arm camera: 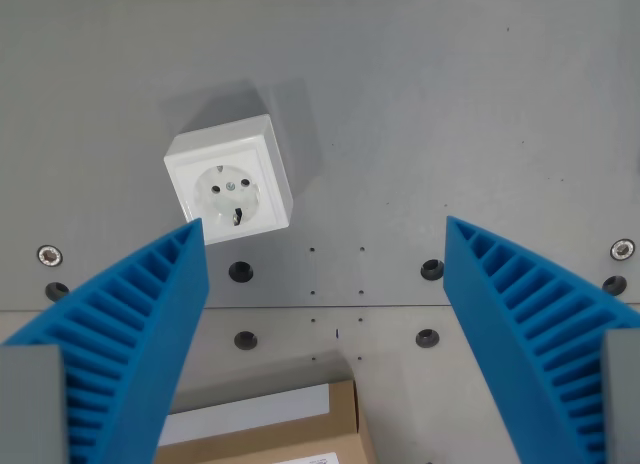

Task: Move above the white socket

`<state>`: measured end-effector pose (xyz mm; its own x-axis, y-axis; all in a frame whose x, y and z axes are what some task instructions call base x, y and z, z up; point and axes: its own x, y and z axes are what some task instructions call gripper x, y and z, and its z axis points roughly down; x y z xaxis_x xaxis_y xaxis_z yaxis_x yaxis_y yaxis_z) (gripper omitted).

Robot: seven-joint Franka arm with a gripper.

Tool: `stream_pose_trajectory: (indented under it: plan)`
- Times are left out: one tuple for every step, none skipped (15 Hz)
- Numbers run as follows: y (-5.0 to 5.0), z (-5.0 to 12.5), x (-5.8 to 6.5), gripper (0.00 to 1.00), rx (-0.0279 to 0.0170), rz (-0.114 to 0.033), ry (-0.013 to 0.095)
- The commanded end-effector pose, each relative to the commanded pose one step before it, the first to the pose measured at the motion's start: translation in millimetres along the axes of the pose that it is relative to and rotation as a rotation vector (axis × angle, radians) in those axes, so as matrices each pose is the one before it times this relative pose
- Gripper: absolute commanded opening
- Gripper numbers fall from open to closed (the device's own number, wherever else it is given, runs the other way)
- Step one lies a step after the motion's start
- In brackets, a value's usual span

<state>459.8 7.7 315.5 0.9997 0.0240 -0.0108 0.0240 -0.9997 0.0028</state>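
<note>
A white socket [229,181] with a round recessed face and two pin holes sits on the grey metal surface in the upper left of the wrist view. My gripper [325,224] stands open, its two blue ribbed fingers [135,314] rising from the lower corners. The left fingertip lies just below the socket's lower left corner; the gap between the fingers is to the wrist view's right of the socket. Nothing is held.
The grey plate [450,104] carries several bolt holes [240,272] and screws [48,254] along a seam. A brown cardboard box [270,429] with a white label lies at the bottom centre, below the fingers.
</note>
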Motion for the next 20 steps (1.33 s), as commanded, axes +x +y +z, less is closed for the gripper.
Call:
stream_pose_trajectory:
  plan:
    - [-1.54,0.63,-1.06,1.0,-0.00173,-0.0174,0.0113]
    - [-0.54,1.28,-0.36,1.0,-0.00037,-0.0042,0.003]
    - [-0.65,1.52,-0.44,1.0,-0.00027,-0.0051,0.0038]
    - [-0.74,1.77,-0.53,1.0,-0.00043,-0.0049,0.0039]
    - [-0.83,2.03,-0.6,1.0,-0.00006,-0.0052,0.0052]
    - [-0.91,2.28,-0.65,1.0,0.00018,-0.0051,0.0059]
    - [-0.97,2.52,-0.69,1.0,0.00011,-0.0056,0.0053]
    - [-1.01,2.78,-0.74,1.0,0.00033,-0.0056,0.0067]
    - [-1.06,3.04,-0.84,1.0,0.00041,-0.0061,0.0068]
    - [-1.11,3.24,-0.97,1.0,-0.00023,-0.0066,0.0049]
    - [-1.19,3.34,-1.08,1.0,-0.00044,-0.0072,0.0077]
    - [-1.27,3.43,-1.16,1.0,-0.00039,-0.0067,0.0061]
    - [-1.35,3.53,-1.26,1.0,-0.00029,-0.0069,0.0044]
    - [-1.4,3.59,-1.33,1.0,-0.0011,-0.007,0.0045]
    - [-1.44,3.61,-1.32,1.0,-0.00133,-0.0068,-0.0007]
    - [-1.2,2.92,-1.13,1.0,-0.00128,-0.0059,0.0014]
    - [-1.24,2.98,-1.08,1.0,-0.00137,-0.0067,-0.0024]
    - [-1.31,3.08,-1.04,1.0,-0.00094,-0.0066,-0.0017]
    - [-1.45,3.25,-1.02,1.0,-0.0006,-0.0045,-0.0026]
    - [-1.6,3.49,-0.99,1.0,-0.00072,-0.004,-0.0001]
